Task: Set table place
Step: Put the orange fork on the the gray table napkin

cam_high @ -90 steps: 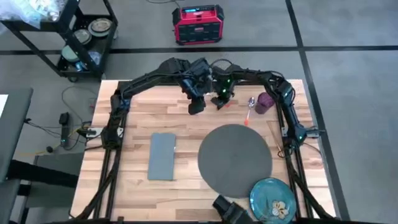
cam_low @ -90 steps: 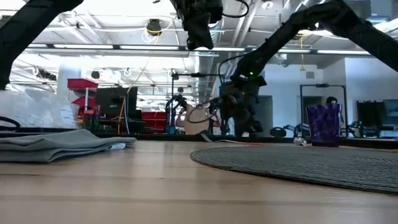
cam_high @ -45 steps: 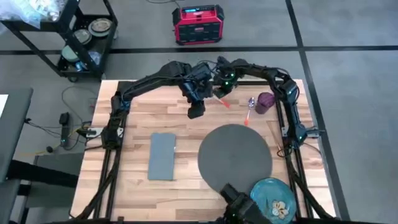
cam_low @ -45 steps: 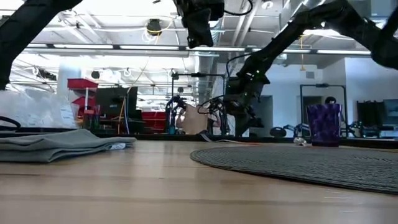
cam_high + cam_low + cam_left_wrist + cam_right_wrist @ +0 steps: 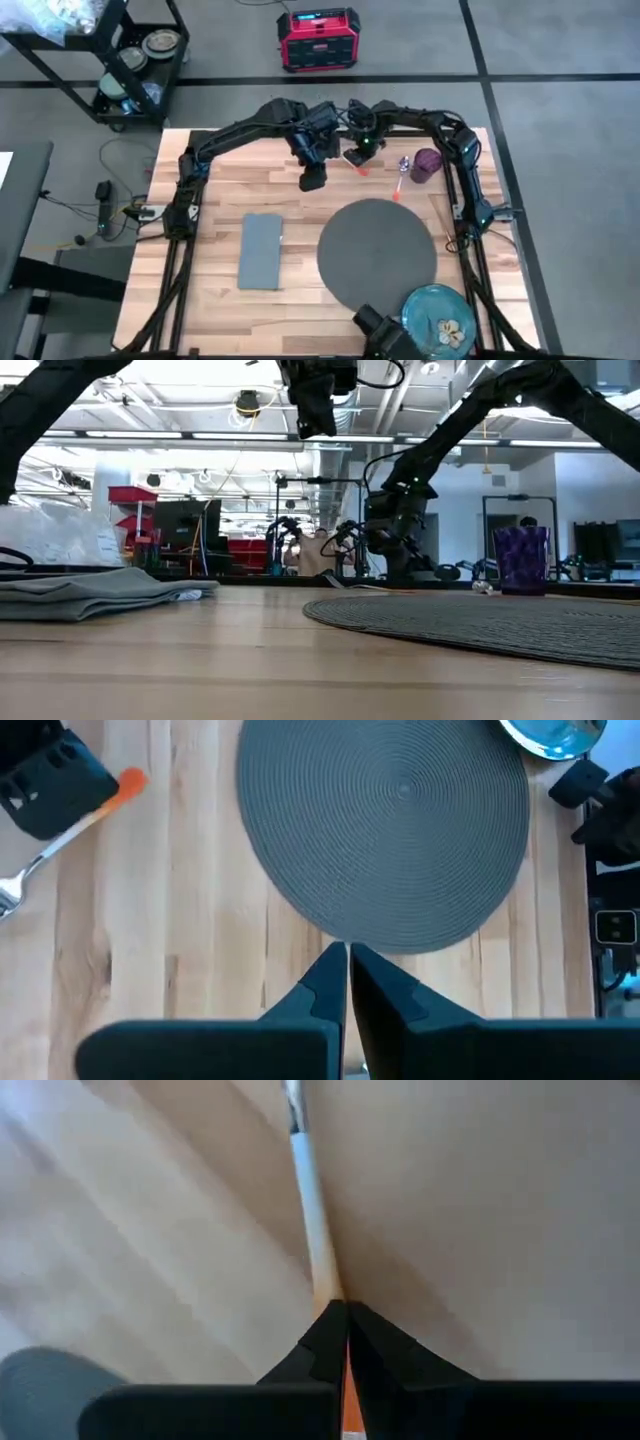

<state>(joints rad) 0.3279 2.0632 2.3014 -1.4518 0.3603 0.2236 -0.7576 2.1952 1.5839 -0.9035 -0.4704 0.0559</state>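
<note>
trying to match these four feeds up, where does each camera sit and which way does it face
High view: above, facing straight down on the table; both arms show.
Low view: at tabletop height, facing level across the mat into the room; arms enter from above.
Left wrist view: on the left arm, facing down past the shut left gripper at the mat.
Right wrist view: on the right arm, close over the fork under the right gripper.
Shared: the left wrist view also shows the fork.

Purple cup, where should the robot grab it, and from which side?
Probably across its side walls, coming straight down from above. The purple cup stands upright, and the spoon lies close beside it, so a sideways approach could knock that. The right end effector is shut, so it would have to open first.
</note>
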